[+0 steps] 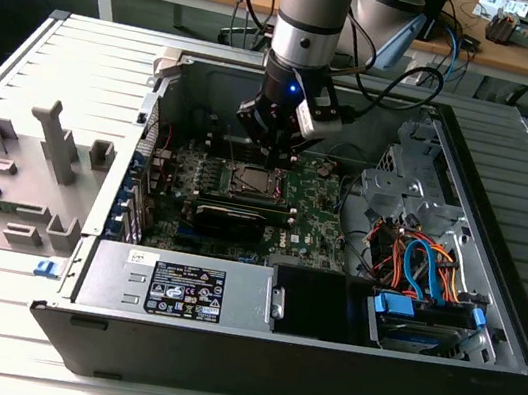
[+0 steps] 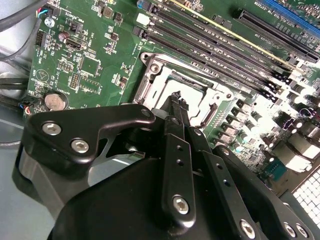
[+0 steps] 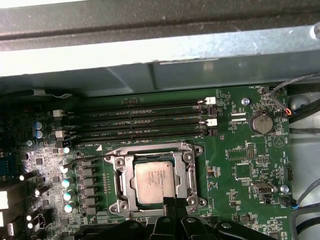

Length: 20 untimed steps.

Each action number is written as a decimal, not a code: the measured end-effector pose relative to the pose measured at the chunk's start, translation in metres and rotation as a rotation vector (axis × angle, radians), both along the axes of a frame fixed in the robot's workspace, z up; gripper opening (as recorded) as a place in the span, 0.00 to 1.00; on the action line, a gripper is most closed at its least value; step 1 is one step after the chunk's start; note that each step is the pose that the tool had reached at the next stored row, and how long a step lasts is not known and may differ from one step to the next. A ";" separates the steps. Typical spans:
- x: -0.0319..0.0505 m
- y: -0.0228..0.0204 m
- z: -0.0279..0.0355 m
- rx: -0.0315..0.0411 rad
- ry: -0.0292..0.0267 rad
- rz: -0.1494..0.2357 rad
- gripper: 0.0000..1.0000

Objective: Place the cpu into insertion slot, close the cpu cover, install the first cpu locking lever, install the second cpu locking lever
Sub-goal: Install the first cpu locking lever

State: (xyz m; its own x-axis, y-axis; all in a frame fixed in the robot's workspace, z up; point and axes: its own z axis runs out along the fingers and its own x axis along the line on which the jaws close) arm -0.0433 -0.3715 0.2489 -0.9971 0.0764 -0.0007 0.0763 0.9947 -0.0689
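Fingertips of the gripper [image 3: 172, 204] sit pressed together, holding nothing, just at the edge of the socket [image 3: 155, 181]. Inside it the chip [image 3: 155, 183] lies flat, framed by the metal cover [image 3: 123, 176], on the green board [image 3: 240, 170].

In the second wrist view the black metal gripper [image 2: 176, 97] hides the near part of the silver-rimmed square insertion slot [image 2: 197, 90] — whether its fingertips touch anything there cannot be told. In the first wrist view the picture's edge cuts the gripper [image 3: 172, 202] off. In the exterior view the socket [image 1: 249, 179] is too small to tell whether the levers are latched.
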 end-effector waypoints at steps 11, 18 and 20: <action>0.0000 0.0000 -0.0004 -0.0001 0.0000 0.007 0.11; 0.0000 0.0000 -0.0007 0.0000 0.0000 0.011 0.11; 0.0000 0.0000 -0.0008 0.0000 0.0000 0.012 0.11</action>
